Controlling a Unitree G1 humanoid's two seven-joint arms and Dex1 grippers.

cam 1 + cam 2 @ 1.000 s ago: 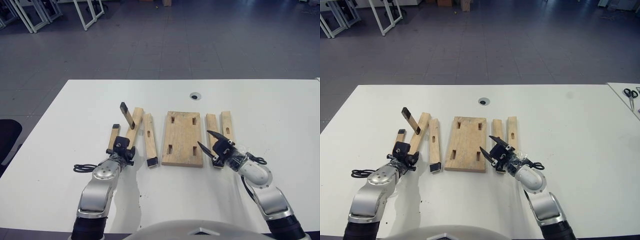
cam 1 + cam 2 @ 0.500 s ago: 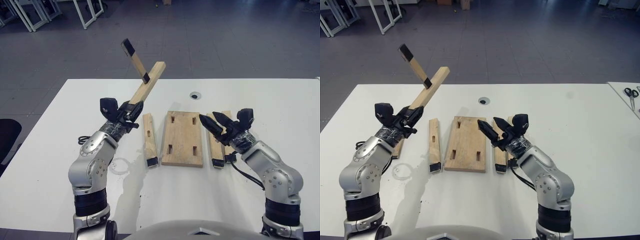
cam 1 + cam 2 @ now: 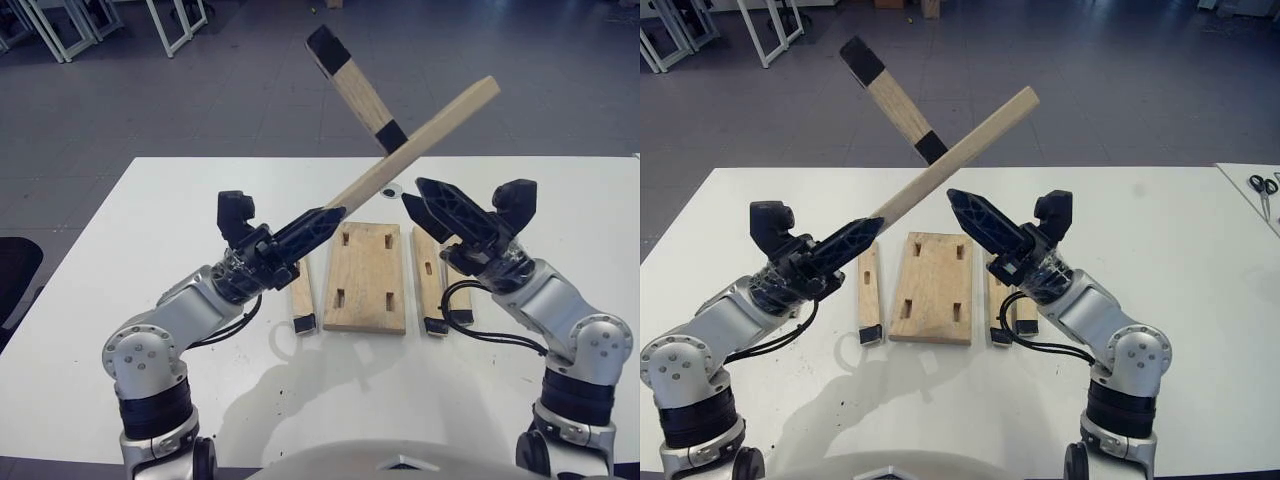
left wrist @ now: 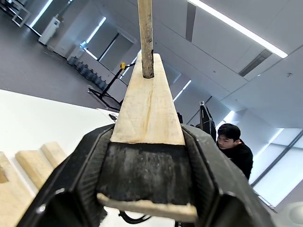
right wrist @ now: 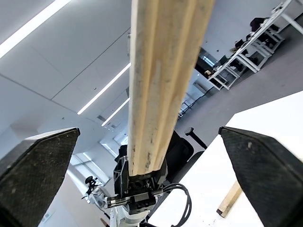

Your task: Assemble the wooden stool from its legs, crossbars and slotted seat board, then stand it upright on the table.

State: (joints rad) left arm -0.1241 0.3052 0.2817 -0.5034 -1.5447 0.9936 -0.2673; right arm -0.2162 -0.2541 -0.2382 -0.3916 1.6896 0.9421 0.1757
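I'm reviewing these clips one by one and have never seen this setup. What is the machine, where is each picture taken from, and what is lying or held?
This is a humanoid robot with two arms, each ending in a two-finger gripper. Two pictures come from its head, looking down on a white table; two from cameras on its wrists. On the table lie a slotted seat board, one leg to its left and two legs to its right. The left gripper holds another leg up in the air, a crossbar fitted into it. The right gripper is open, close by that leg.
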